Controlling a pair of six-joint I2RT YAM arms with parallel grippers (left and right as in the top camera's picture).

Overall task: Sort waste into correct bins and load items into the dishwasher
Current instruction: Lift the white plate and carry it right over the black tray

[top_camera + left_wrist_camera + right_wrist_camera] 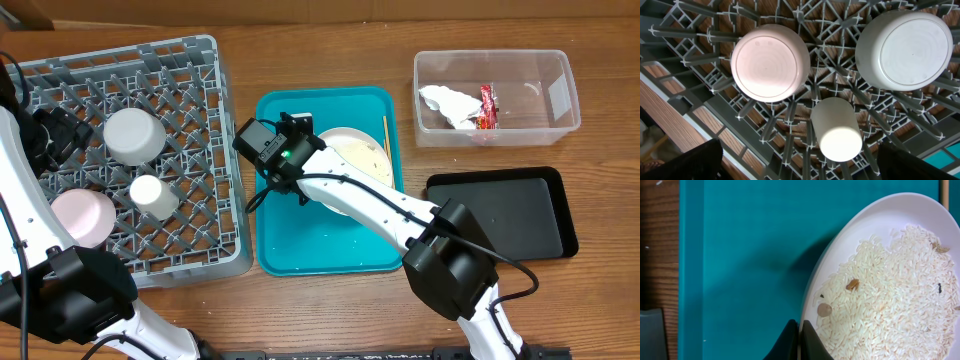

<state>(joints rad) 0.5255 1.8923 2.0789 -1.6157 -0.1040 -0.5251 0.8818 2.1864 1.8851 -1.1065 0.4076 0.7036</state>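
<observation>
On the tabletop, right fingers pinch the plate rim, left fingers open; I'll tip the rice, probably into the black tray.

A brown wooden desk fills the whole background, its grain running left to right in lighter and darker streaks. Light falls evenly from above, leaving only soft, short shadows on the wood. A paler tan patch is cropped at the top left corner. A black strip lines the near edge.
</observation>
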